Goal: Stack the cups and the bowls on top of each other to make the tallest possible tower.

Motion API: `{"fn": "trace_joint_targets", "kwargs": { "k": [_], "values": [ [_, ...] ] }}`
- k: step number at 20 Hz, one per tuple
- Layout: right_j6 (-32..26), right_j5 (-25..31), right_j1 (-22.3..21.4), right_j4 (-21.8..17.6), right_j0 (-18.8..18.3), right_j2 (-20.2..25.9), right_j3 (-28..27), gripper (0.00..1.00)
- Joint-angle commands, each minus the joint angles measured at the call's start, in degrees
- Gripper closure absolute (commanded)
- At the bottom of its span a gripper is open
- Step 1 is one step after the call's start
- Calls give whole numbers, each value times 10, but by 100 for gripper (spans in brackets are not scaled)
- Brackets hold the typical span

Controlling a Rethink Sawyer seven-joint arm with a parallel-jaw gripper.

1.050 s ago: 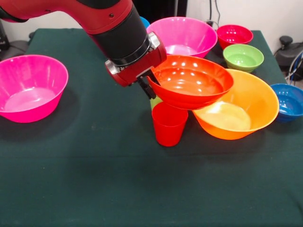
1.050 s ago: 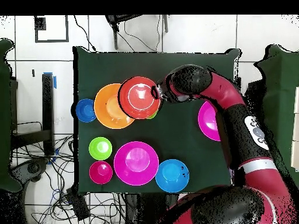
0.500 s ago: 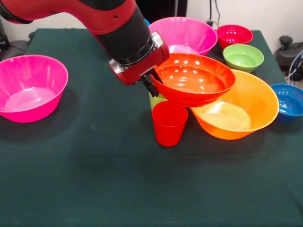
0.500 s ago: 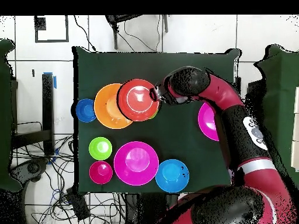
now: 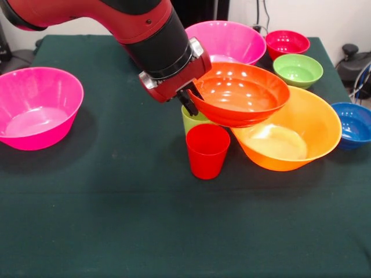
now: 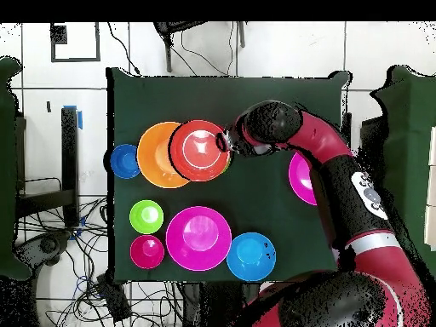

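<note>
Beneath the gripper (image 5: 188, 104), the held red-orange bowl (image 5: 240, 92) hides most of the lime green cup (image 5: 194, 120).

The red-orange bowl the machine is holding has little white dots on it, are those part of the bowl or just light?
Front view: the dots on the red-orange bowl are glare, reflections of lights above; the big orange bowl shows a softer pale patch of the same kind. Overhead view: the bowl's middle looks washed pale, with no separate dots.
</note>
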Motion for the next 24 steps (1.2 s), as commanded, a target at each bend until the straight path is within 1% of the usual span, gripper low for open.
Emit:
{"fn": "trace_joint_targets", "kwargs": {
  "k": [1,9,15,19,24],
  "values": [
    [22,-39,3,-23,-4,-12,20,100],
    [13,-41,7,-30,-5,-12,6,100],
    [7,-47,9,-44,-3,-17,-7,100],
    [6,-45,10,-44,-3,-16,-10,100],
    [2,-60,10,-50,-5,-14,-9,100]
  ]
}}
